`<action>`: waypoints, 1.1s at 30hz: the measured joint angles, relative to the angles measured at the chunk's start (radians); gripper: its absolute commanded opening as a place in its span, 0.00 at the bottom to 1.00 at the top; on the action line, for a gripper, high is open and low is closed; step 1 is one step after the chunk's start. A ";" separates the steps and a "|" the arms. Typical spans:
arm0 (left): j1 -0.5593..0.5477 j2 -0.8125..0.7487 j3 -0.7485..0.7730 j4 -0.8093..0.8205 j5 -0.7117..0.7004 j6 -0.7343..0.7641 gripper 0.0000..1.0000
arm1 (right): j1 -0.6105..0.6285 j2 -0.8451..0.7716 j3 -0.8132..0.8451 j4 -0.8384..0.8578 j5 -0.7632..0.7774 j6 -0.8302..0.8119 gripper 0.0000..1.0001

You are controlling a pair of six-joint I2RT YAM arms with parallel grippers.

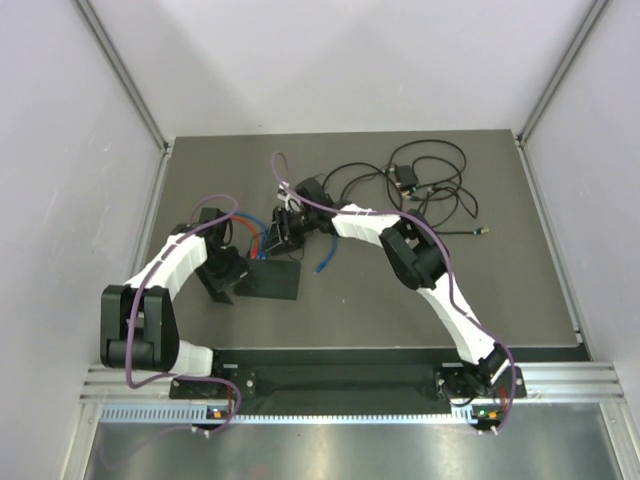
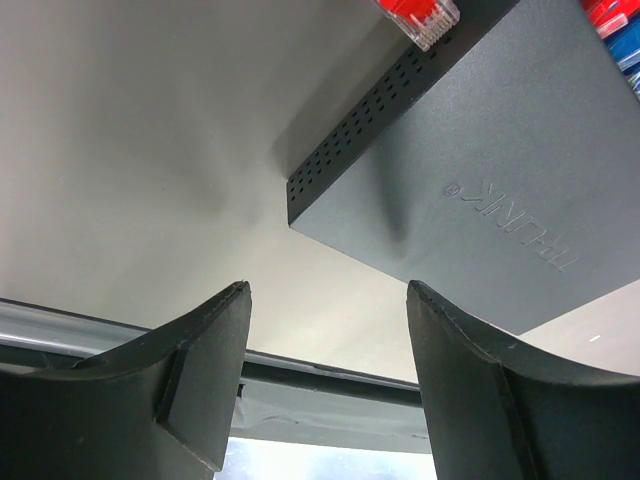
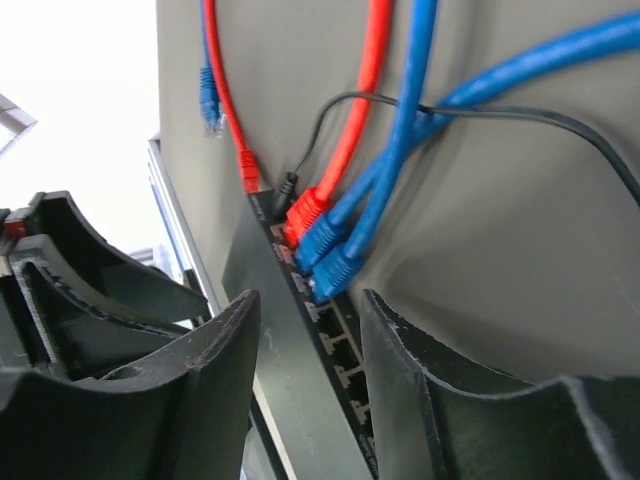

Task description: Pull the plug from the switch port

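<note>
- The left arm (image 1: 178, 258) rises from its base at the near-left corner, folds at the elbow and points down beside the switch (image 1: 272, 280), which lies flat on the table (image 1: 500, 290), left of centre.
- The left gripper (image 2: 328, 292) is released. Its fingers (image 2: 205, 380) stand wide apart, low over the table, with nothing between them. A corner of the switch sits just beyond the right-hand finger.
- The right arm (image 1: 430, 270) arcs from the near-right base across to the far edge of the switch, its wrist tipped down over the cables.
- The right gripper (image 3: 310, 300) faces the port edge with its jaws partway apart, clasping nothing. The row of switch ports (image 3: 340, 348) shows in the gap.
- Just past its fingertips, a red plug (image 3: 303, 215) and blue plugs (image 3: 338, 270) sit in neighbouring ports, with a thin black lead (image 3: 290, 185) entering beside them. Which plug is the task's I cannot tell.
- A loose red connector (image 2: 420, 15) lies just beside the switch's vented side.
</note>
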 measured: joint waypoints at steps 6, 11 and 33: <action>0.005 0.020 0.000 0.008 0.000 0.008 0.68 | 0.000 0.013 -0.005 0.004 0.001 0.002 0.43; 0.005 0.034 0.000 0.013 0.000 0.016 0.68 | 0.001 0.024 0.004 0.016 -0.011 0.007 0.42; 0.011 0.042 0.000 0.013 0.000 0.030 0.68 | 0.008 0.060 0.010 0.076 -0.062 0.016 0.34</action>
